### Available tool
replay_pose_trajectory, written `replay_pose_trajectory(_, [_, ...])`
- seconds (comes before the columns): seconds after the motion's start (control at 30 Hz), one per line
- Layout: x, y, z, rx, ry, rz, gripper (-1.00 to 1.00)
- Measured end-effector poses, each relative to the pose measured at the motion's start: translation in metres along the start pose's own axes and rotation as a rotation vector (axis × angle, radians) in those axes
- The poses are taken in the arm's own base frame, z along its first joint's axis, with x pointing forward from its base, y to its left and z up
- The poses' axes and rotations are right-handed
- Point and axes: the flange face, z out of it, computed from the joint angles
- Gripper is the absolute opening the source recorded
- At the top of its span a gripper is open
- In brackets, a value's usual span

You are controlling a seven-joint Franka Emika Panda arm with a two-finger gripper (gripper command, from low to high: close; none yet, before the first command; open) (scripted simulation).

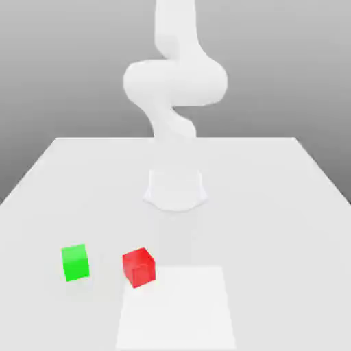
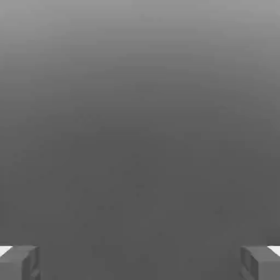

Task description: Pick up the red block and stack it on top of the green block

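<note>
My gripper (image 2: 140, 262) is hanging with its fingers (image 2: 19, 262) spread wide apart, gripping nothing. The red block (image 1: 139, 267) is sitting on the white table (image 1: 274, 206) near its front edge, just beside the green block (image 1: 75, 262), apart.

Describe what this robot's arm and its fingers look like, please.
The arm is plain white, built of thick rounded segments that curve into one another, rising from a round white base on the table. No cables or markings show. In the hand view the gripper has two blocky grey fingers with lighter top edges.
</note>
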Motion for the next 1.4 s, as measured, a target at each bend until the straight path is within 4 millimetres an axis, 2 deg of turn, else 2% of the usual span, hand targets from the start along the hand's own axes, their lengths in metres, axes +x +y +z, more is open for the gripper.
replay_pose_trajectory(0.13, [-0.013,0.044,0.097,-0.089,-0.119,-0.089,0.00])
replay_pose_trajectory(0.3, [-0.055,0.110,0.197,-0.189,-0.276,-0.210,0.00])
replay_pose_trajectory(0.43, [-0.109,0.174,0.259,-0.265,-0.419,-0.322,0.00])
replay_pose_trajectory(0.57, [-0.177,0.249,0.305,-0.338,-0.584,-0.447,0.00])
replay_pose_trajectory(0.6, [-0.189,0.262,0.314,-0.347,-0.608,-0.467,0.00])
replay_pose_trajectory(0.67, [-0.200,0.273,0.325,-0.352,-0.626,-0.483,0.00])
replay_pose_trajectory(0.9, [-0.222,0.296,0.356,-0.357,-0.633,-0.486,0.00])
replay_pose_trajectory(0.93, [-0.226,0.299,0.359,-0.358,-0.634,-0.485,-1.00])
replay_pose_trajectory(1.17, [-0.228,0.300,0.360,-0.358,-0.636,-0.484,-1.00])
replay_pose_trajectory(1.4, [-0.206,0.282,0.335,-0.355,-0.632,-0.483,-1.00])
